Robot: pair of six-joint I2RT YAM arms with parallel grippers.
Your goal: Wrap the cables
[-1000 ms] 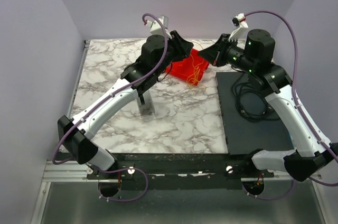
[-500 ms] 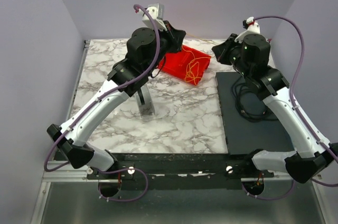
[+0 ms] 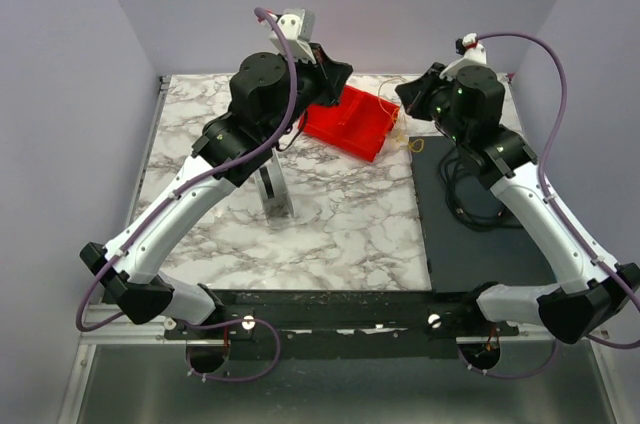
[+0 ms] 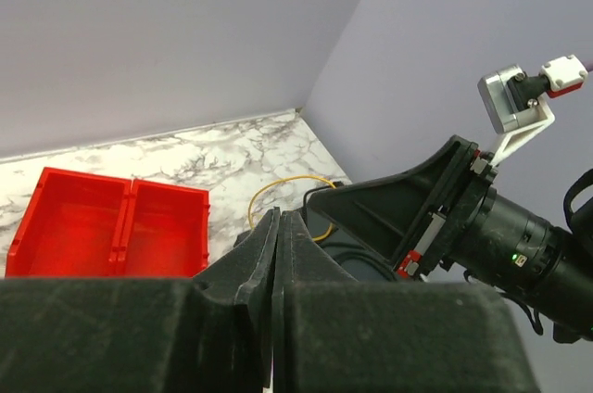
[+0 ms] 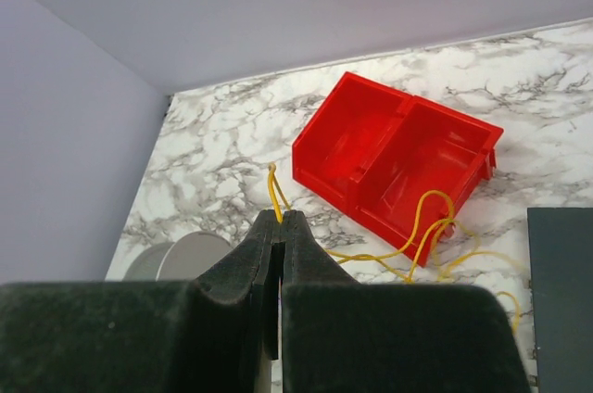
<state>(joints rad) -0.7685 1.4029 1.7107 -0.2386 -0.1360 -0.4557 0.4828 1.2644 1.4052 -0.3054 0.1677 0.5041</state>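
Overhead, we see the cables point(image 3: 408, 141), hair-thin yellow-orange wires, hanging in a loose tangle above the white marble table point(image 3: 330, 234), between the red two-compartment plastic bin point(image 3: 348, 122) and the black mat point(image 3: 480, 244). A thicker black cord point(image 3: 465, 184) is coiled on that mat. The left gripper point(image 3: 347, 70) hangs above the bin's far left side and the right gripper point(image 3: 402, 92) is just beyond its right end. From up here we cannot read either pair of jaws. A grey metal post point(image 3: 275, 189) stands on the marble nearer the bases.

From the left wrist, the jaws are pressed fully together. A single yellow loop arcs just behind the tips, but it is not caught between them.

From the right wrist, the jaws are closed tight on one strand, which pokes up from the tips. The rest of the wire hangs in slack curls in front of the bin's corner, one loop crossing its outer wall.
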